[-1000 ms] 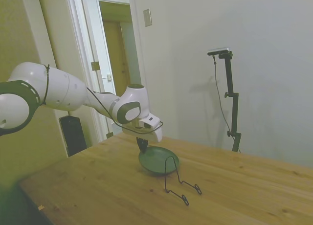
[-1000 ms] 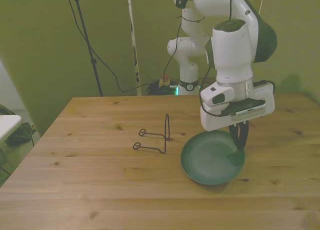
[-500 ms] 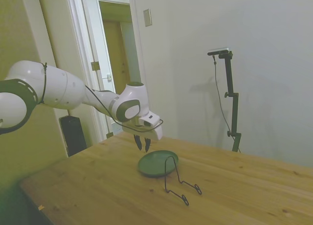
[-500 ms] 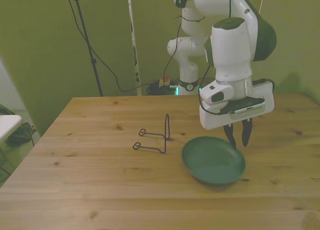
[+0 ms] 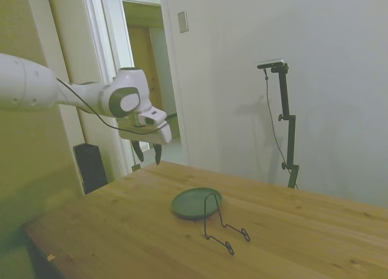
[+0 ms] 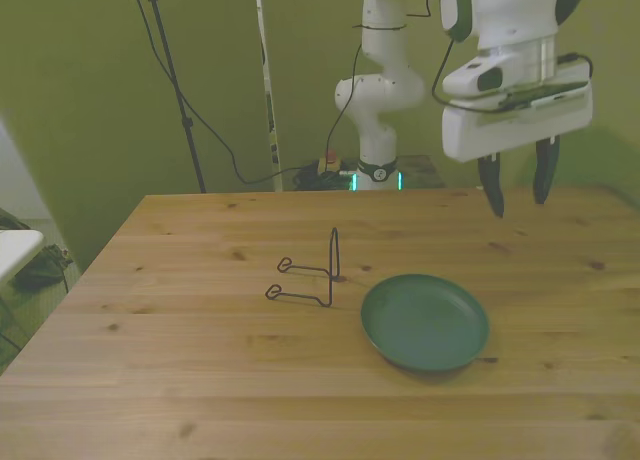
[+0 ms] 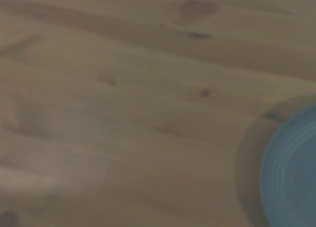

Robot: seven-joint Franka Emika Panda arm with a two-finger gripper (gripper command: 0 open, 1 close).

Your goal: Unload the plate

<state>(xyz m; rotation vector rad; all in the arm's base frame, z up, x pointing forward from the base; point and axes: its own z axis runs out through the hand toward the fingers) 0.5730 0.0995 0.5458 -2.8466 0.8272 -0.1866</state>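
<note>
The dull-green plate [image 5: 195, 202] [image 6: 425, 321] lies flat on the wooden table, just beside the thin black wire stand [image 5: 221, 227] [image 6: 310, 277]. My gripper [image 5: 147, 153] [image 6: 518, 189] hangs open well above the table with nothing between its fingers. It is up and away from the plate, toward the front view's right and the table's far edge. In the blurred wrist view only part of the plate [image 7: 291, 168] shows at the picture's edge, over bare wood.
The wire stand sits empty near the table's middle. Behind the table are the robot's base [image 6: 378, 110], cables and a thin pole. A doorway [image 5: 145, 79] opens behind the arm in the side view.
The gripper has risen high above the table and drawn back from the plate, fingers still open. The plate has settled flat on the wood where it was let go.
</note>
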